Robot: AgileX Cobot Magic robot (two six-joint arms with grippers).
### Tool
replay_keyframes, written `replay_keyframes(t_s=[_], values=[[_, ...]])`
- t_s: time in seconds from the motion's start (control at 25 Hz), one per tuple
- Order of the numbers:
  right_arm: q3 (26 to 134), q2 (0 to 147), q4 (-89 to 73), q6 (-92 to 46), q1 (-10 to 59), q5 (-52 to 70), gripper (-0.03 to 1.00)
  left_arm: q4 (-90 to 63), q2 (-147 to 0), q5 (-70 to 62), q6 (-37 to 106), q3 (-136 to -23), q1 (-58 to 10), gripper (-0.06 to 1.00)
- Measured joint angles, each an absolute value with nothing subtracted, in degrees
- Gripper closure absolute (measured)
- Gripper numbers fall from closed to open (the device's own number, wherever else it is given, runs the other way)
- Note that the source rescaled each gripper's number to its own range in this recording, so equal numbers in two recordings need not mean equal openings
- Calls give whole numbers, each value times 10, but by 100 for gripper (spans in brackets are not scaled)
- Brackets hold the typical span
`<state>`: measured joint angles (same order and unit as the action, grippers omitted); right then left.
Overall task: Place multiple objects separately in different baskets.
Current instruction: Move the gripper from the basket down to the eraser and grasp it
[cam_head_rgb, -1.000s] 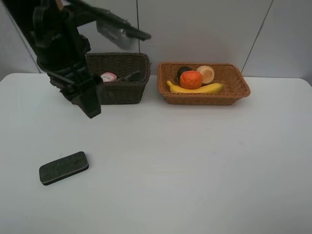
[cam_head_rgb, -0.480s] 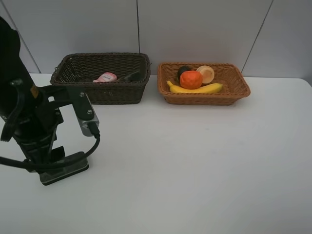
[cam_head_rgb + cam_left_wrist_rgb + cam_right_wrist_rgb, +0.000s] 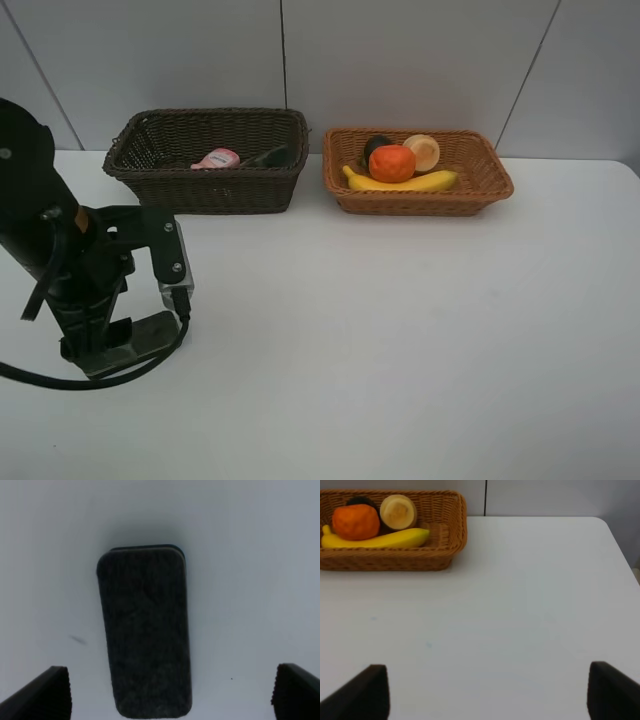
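The dark rectangular eraser (image 3: 145,635) lies flat on the white table at the front left, partly hidden under my left arm in the high view (image 3: 146,334). My left gripper (image 3: 172,692) is open, its fingers above the eraser without touching it. The dark brown basket (image 3: 205,190) holds the pink bottle (image 3: 217,158) and the dark green bottle (image 3: 268,156). The light tan basket (image 3: 480,190) holds the banana (image 3: 400,183), orange (image 3: 392,163), mangosteen (image 3: 375,145) and a pale round fruit (image 3: 422,152). My right gripper (image 3: 487,692) is open over bare table. The marker is hidden.
Both baskets stand side by side at the back of the table against a grey wall. The tan basket (image 3: 395,560) and its fruit show in the right wrist view. The table's right edge (image 3: 620,550) is near. My left arm (image 3: 70,260) stands tall at the front left.
My left arm has swung down from beside the dark basket to the eraser at the front left and has lowered over it. The eraser and baskets have not moved.
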<state>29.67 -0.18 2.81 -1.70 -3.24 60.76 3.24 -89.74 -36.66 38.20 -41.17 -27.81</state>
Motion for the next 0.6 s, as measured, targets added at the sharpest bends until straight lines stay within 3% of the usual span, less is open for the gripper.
replay_keyframes(t_s=[0.6], values=[[297, -2, 28, -17, -32, 608, -3, 31, -1000, -310, 409, -412, -244, -6]])
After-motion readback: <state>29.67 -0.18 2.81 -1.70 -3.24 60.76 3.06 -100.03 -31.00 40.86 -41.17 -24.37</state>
